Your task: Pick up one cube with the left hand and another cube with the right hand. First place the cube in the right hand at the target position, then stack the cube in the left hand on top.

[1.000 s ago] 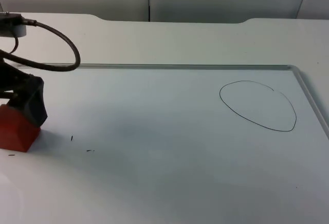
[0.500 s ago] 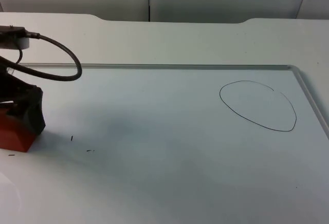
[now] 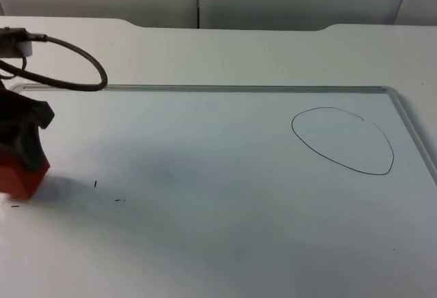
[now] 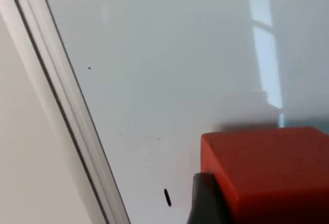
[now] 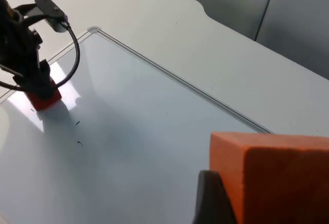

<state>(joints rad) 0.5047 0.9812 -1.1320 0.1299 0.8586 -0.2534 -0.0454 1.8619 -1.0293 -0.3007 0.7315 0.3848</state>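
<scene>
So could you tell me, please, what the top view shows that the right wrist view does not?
The top view alone has the drawn oval outline near the whiteboard's right side. The right wrist view alone has the orange cube gripped by the right gripper, raised above the table. Both share the whiteboard, its small pen marks, and the left gripper closed on the red cube near the board's left end.

Right tool [image 5: 241,203] grips an orange cube [image 5: 270,175], apparently above the whiteboard [image 5: 154,126].
</scene>
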